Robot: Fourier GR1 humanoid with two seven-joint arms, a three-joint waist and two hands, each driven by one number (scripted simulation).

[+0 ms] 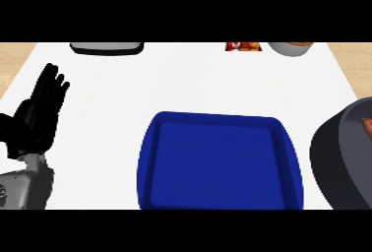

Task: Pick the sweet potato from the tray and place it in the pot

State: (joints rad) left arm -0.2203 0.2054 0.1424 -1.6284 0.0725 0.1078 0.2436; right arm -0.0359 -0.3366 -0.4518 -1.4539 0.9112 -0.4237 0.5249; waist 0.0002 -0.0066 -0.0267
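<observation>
Counter (189,83) holds sweet potato (367,124) in pot (333,152), well apart from straight-fingered left hand (35,120).

Tray (218,165) centre-front on counter (189,78). Pot (330,157) just right of tray, cut off by right edge, narrow gap btw them. Sweet potato (366,125) in pot, only a sliver shows at frame edge. Left hand (36,118) far left, well apart from tray, fingers up. Back edge, L to R: container (105,47) back-left, packet (243,47) right of centre, bowl (291,48) back-right. All 3 well behind tray, cut off at top.
</observation>
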